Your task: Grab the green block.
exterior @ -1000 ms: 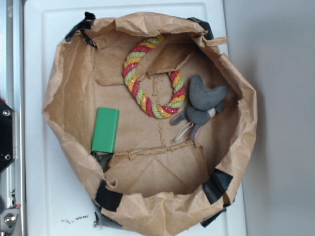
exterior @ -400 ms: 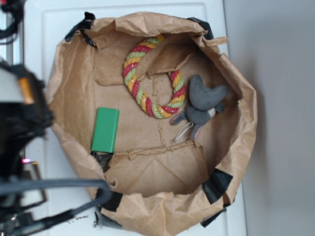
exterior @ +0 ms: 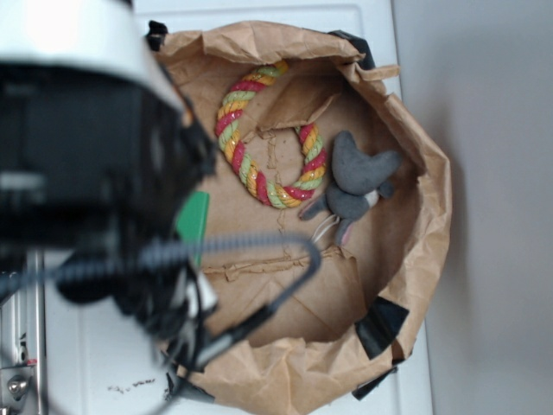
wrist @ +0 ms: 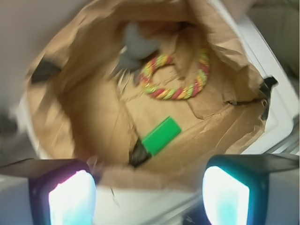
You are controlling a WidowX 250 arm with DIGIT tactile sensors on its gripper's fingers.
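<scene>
The green block (wrist: 161, 136) lies flat on the floor of a brown paper bag basin (exterior: 406, 130). In the exterior view only a corner of the green block (exterior: 195, 223) shows past my arm, which covers the left of that view, blurred. My gripper (wrist: 149, 194) is open and empty, its two lit fingers (wrist: 72, 199) wide apart. It hangs above the bag's near rim, short of the block. The gripper's tips are hidden in the exterior view.
A red-yellow-green rope ring (exterior: 268, 130) and a grey plush toy (exterior: 354, 177) lie in the bag's far half; both also show in the wrist view, ring (wrist: 176, 79) and toy (wrist: 136, 44). The bag stands on a white tray (exterior: 380, 26). A black cable (exterior: 259, 259) loops over the bag.
My arm has swung in from the left edge and now covers the left half of the exterior view, hiding most of the green block. The objects in the bag have not moved.
</scene>
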